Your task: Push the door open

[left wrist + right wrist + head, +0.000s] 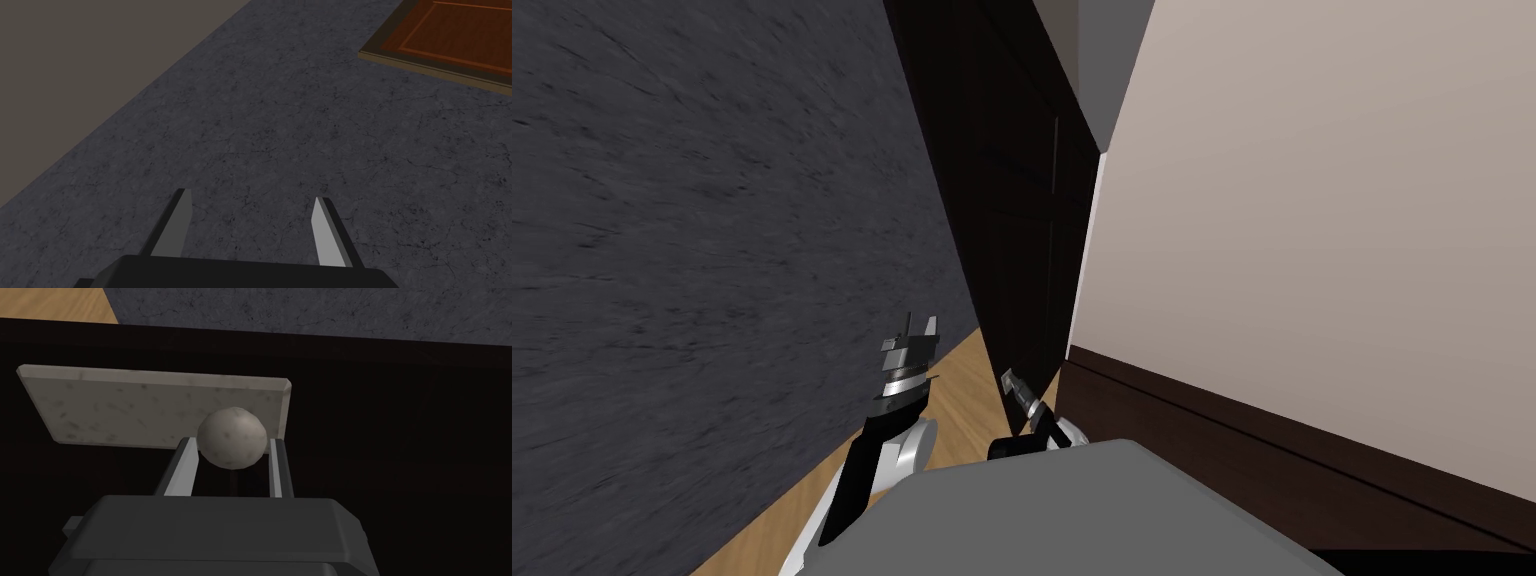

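The right gripper (232,439) is holding the pale speckled round knob (230,430) on the dark door (1002,200), its jaws clamped on the knob's sides. A pale plate (125,405) is backing the knob. The left gripper (251,195) is hovering left of the door, jaws apart, facing the dark grey wall (712,250).

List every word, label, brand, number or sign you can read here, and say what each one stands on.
None: there is no text to read in any view.
The dark door, its speckled knob and back plate, the dark grey wall and the brown framed panel all bear no lettering, number or sign.
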